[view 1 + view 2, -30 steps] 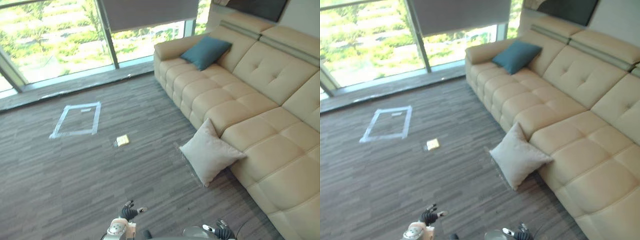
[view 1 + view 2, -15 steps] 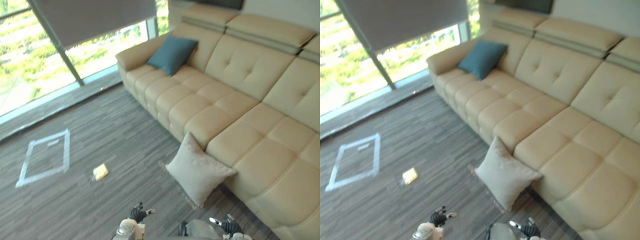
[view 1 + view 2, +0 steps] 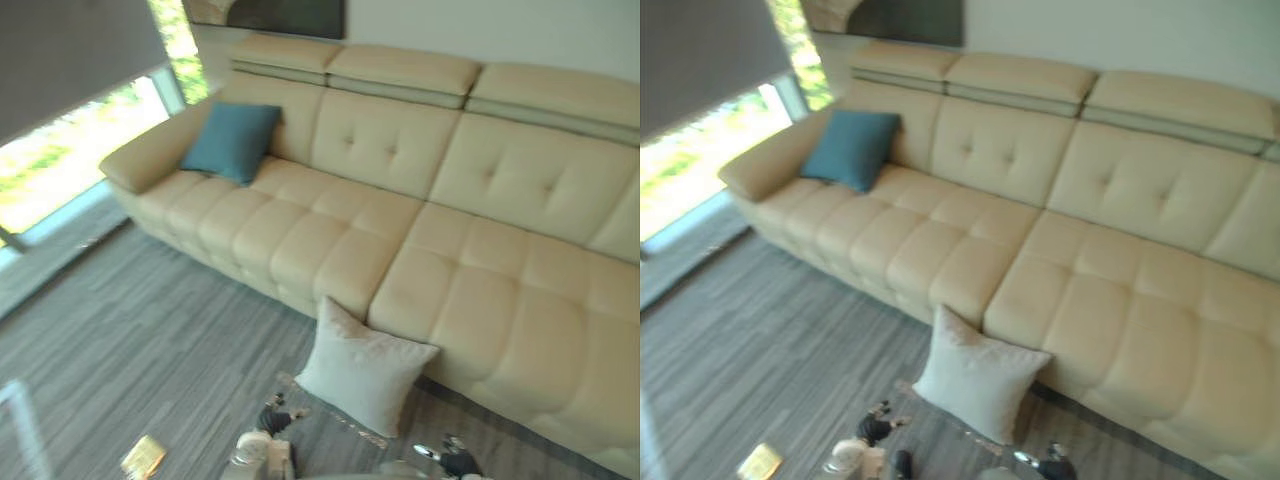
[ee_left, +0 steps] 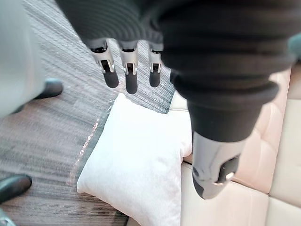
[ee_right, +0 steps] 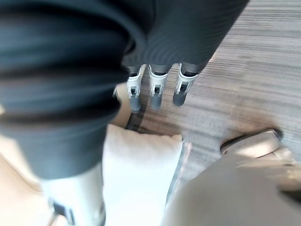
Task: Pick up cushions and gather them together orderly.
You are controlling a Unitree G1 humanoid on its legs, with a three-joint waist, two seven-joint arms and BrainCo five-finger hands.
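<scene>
**Cream sofa brought square into view, both cushions untouched**

Since a second ago the whole head view has been swung towards the leather sofa (image 3: 480,270), so the camera is taken to have moved, not the things. The window (image 3: 60,170) is now seen at the view's left edge, and the small yellow object (image 3: 143,455) lies on the grey carpet (image 3: 130,340) near the lower left. Relative to the sofa, both cushions are found where they were. The teal cushion (image 3: 232,140) is propped against the backrest at the sofa's left end, just beside the armrest. The pale grey cushion (image 3: 365,375) stands on the carpet, leaned against the front edge of the seat near its middle.

The left hand (image 3: 272,418) is held low in front of the pale grey cushion, apart from it. Its fingers (image 4: 129,77) are kept straight and released, with nothing in them. The right hand (image 3: 455,463) is held low to the other side of that cushion, its fingers (image 5: 155,92) likewise extended and empty.
</scene>
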